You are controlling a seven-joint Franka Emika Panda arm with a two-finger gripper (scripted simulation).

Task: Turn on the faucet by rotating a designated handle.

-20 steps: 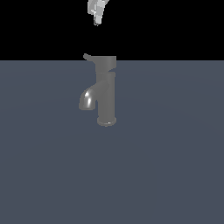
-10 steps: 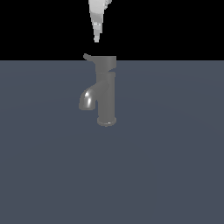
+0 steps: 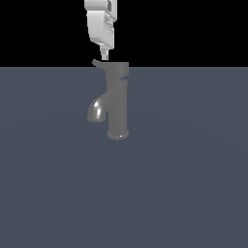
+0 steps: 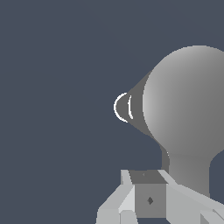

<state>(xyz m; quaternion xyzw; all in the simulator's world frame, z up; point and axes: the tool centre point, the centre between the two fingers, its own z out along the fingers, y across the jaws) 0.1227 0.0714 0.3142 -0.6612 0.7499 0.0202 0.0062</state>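
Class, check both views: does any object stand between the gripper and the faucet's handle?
No. The gripper hangs just above the lever stub of the handle, with nothing visible between them. Only the faucet stands nearby.

No lettering, label, brand mark or number can be read in either view, whether on the grey faucet (image 3: 117, 104), on its handle (image 3: 116, 70), on the white gripper (image 3: 104, 57) above it, or on the plain dark surface (image 3: 184, 184) beneath.
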